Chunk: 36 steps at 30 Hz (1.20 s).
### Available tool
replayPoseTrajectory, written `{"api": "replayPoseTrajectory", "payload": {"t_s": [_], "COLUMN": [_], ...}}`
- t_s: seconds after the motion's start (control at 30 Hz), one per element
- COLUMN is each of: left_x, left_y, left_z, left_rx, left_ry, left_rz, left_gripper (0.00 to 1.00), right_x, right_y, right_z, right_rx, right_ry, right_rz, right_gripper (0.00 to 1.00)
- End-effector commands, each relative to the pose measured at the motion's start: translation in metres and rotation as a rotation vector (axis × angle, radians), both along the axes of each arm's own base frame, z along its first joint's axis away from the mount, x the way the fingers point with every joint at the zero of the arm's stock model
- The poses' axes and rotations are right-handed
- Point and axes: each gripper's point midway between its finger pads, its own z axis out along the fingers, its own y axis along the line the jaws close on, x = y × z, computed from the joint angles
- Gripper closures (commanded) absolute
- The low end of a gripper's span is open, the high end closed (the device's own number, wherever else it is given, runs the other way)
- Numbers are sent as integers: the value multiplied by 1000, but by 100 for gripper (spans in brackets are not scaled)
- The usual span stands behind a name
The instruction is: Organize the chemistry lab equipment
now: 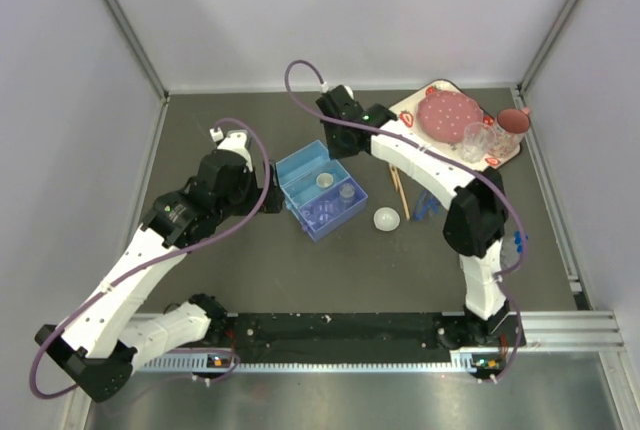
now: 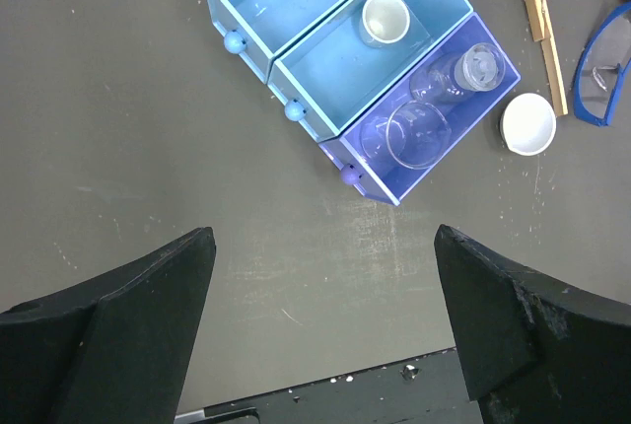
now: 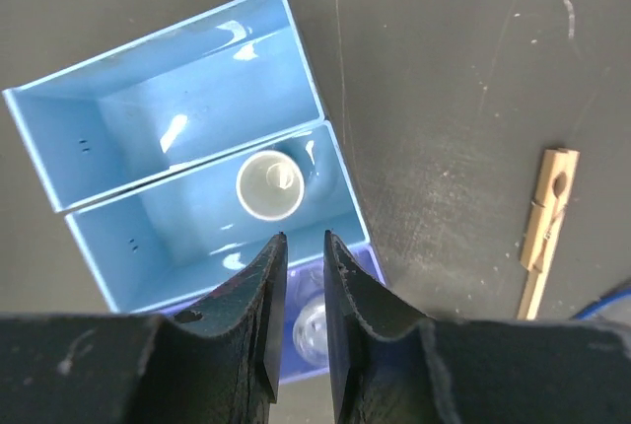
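Three joined blue bins (image 1: 322,188) sit mid-table. The middle bin (image 2: 345,69) holds a small white cup (image 2: 385,18), also in the right wrist view (image 3: 269,184). The purple bin (image 2: 394,173) holds clear glass flasks (image 2: 416,133). A round white dish (image 1: 386,218) lies right of the bins, with thin wooden tongs (image 1: 398,190) and small blue pieces (image 1: 425,208) beyond it. My right gripper (image 3: 306,239) hovers over the bins (image 1: 333,150), nearly shut and empty. My left gripper (image 2: 325,237) is wide open and empty, left of the bins (image 1: 272,200).
A white strawberry-print tray (image 1: 500,158) with a pink plate (image 1: 447,113) and glasses stands at the back right. The far light-blue bin (image 3: 168,118) holds nothing. The wooden tongs (image 3: 547,217) lie on bare dark table. A black rail (image 1: 350,330) runs along the near edge.
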Motion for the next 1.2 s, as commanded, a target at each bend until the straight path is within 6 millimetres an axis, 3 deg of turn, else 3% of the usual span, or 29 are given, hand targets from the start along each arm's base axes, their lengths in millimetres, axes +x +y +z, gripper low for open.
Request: {"api": "replayPoseTrajectory", "payload": {"t_s": [0.0,0.07,0.13,0.17,0.2,0.4,0.47,0.53,0.6,0.67,0.77,1.17], "left_x": [6,7,7,7,7,9,9,8,6,5,3,-3], "left_y": [-3,-4,-4,-5,-5,-9,-10,-11,-15,-17,-19,-33], "left_z": [8,8,9,9,9,10,9,9,11,13,15,14], "left_rx": [-33,-36,-38,-38,-38,-48,-51,-57,-73,-83,-97,-154], "left_ry": [-35,-37,-39,-37,-39,-38,-35,-34,-34,-38,-48,-55], "left_rz": [9,8,7,6,5,-4,-8,-14,-35,-43,-62,-139], "left_gripper": [1,1,1,1,1,1,1,1,1,1,1,1], "right_x": [-18,-26,-35,-41,-47,-88,-101,-111,-135,-142,-158,-170], "right_y": [-19,-29,-41,-49,-58,-99,-110,-114,-126,-130,-143,-148], "right_z": [45,62,58,72,63,58,42,46,18,15,-15,-64], "right_rx": [7,19,-2,14,-13,19,23,87,121,172,157,294], "right_ry": [-76,-103,-95,-118,-107,-82,-49,-54,5,4,52,78], "right_rz": [-11,-19,-26,-34,-45,-110,-148,-177,-221,-262,-305,-459], "right_gripper": [78,78,78,78,78,76,76,76,76,76,76,74]}}
